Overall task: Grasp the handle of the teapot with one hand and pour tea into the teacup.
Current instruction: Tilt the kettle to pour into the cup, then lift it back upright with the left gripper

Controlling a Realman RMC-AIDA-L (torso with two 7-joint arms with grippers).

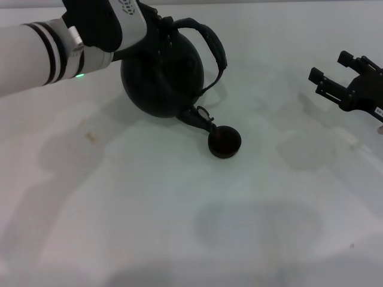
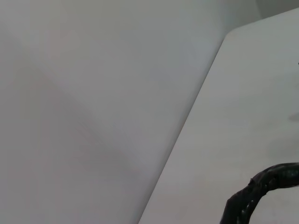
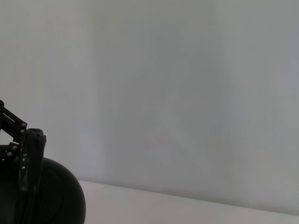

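Over the teacup (image 1: 224, 142), teapot (image 1: 163, 78) spout; wrist views miss it.

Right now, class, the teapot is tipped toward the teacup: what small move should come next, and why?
Probably hold the tilt, perhaps tipping slightly further: the left gripper has the teapot leaning, its spout over the teacup.

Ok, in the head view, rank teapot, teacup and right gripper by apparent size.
1. teapot, clearly largest.
2. right gripper, partly cut off at the frame edge, so only roughly placed.
3. teacup, smallest.
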